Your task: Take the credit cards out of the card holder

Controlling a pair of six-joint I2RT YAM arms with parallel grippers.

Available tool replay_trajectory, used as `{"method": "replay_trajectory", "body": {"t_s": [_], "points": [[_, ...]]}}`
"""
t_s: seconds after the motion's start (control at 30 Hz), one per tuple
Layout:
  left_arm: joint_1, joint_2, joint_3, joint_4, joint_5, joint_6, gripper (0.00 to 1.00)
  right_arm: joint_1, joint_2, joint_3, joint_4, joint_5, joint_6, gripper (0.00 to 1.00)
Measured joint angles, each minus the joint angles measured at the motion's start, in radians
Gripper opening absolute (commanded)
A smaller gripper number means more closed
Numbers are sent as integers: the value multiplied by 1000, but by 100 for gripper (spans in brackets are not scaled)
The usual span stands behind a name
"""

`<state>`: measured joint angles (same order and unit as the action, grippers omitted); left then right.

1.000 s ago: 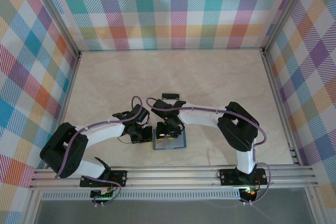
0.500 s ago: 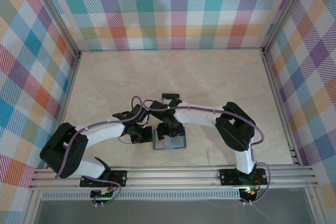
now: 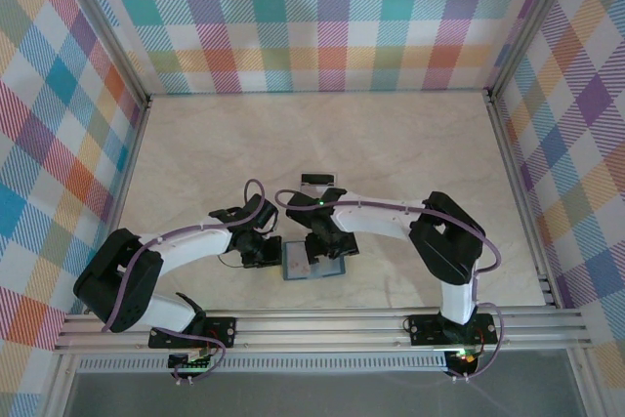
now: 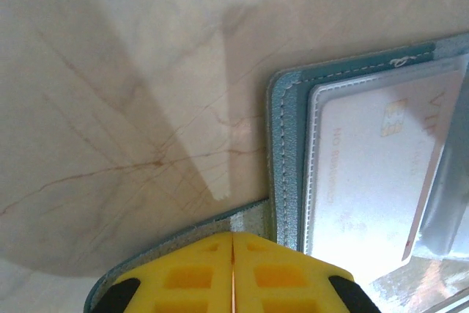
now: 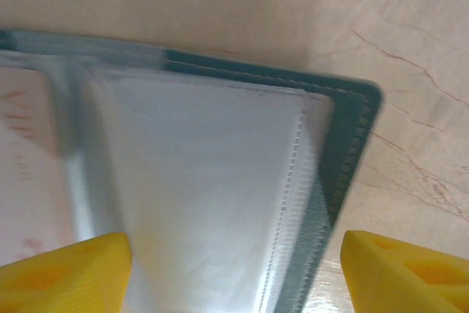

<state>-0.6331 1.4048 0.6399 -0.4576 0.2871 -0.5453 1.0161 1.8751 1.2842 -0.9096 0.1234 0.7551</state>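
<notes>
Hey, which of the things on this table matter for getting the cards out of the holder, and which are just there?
For the job: teal-blue stitched folding card holder, lying open; pale pinkish-white credit card in its clear pocket; small pale card with a dark band, lying loose farther back.
Just there: beige marbled table; plaid walls; aluminium rail.

Lab test cell: plaid walls (image 3: 322, 17), aluminium rails (image 3: 322, 324)

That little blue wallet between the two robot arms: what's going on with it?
The teal-blue folding card holder lies open on the marble-look table. The left gripper, shut, sits at its left edge; the right gripper hovers open over the clear pockets. A pale credit card is still tucked inside.
</notes>
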Motion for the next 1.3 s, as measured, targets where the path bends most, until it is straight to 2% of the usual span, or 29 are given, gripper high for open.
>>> {"method": "replay_trajectory", "body": {"t_s": [0.23,0.6,0.8,0.9,1.1,1.3], "points": [[0,0,44,-82,-19,15,10,-8,0,-34,16,-4,-14,70],[-9,-2,121,-136,-18,13,11,-8,-72,-71,49,-31,-28,73],[-20,5,143,-134,-18,2,9,-8,-119,-64,55,-68,-39,70],[-24,21,143,-127,-17,-16,6,-8,-132,-52,64,-97,-39,64],[-46,68,143,-86,-7,-34,4,-13,-157,-52,166,-211,-27,37],[-61,98,144,-89,-10,-35,3,-16,-119,-54,282,-328,-2,27]]}}
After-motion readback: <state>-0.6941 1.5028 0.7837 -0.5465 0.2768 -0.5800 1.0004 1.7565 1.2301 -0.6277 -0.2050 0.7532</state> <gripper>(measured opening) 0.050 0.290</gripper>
